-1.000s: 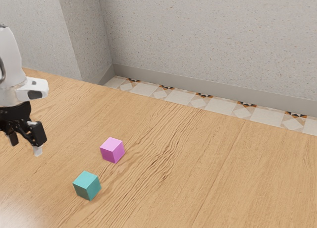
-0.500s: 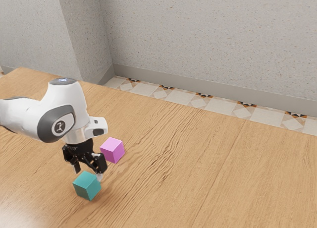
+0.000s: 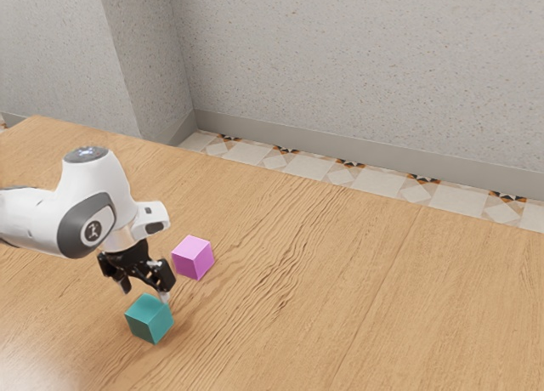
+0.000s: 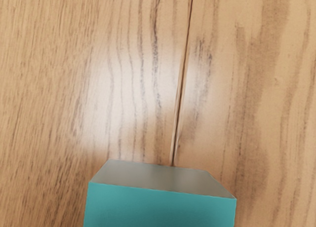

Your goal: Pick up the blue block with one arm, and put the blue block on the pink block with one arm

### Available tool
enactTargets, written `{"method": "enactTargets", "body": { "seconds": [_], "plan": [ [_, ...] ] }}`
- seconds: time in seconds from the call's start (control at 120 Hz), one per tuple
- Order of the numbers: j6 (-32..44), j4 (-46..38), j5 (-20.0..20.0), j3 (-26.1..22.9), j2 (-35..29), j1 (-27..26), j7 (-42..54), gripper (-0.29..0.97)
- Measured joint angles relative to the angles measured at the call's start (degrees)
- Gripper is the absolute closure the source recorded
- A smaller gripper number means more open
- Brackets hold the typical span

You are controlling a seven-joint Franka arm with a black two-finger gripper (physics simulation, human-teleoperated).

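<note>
I have the black two-finger tool (image 3: 146,290) hanging from the white arm (image 3: 81,223) over the pale wooden worktop (image 3: 357,306). Its fingers are spread wide with nothing between them, so it grips nothing. My landmark is the pink block (image 3: 193,257), a small matte pink cube resting flat on the worktop. The blue block (image 3: 150,320), a small matte teal-blue cube, also rests on the wood near the pink block. It sits apart from it, towards the exterior view's lower left. The tool hovers just above the blue block, beside the pink block and touching neither. In the wrist view the blue block (image 4: 159,205) sits right under my hand, one corner turned slightly, with a plank seam (image 4: 181,84) running away from it
</note>
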Motion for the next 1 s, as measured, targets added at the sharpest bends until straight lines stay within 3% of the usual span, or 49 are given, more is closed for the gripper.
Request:
{"method": "enactTargets", "body": {
  "seconds": [0.408,1.0],
  "plan": [
    [3.94,-2.88,-1.0,-0.01,0.09,0.03,3.63,0.01],
    [9.25,-2.75,-2.88,-0.22,6.85,-0.38,7.87,0.03]
  ]
}}
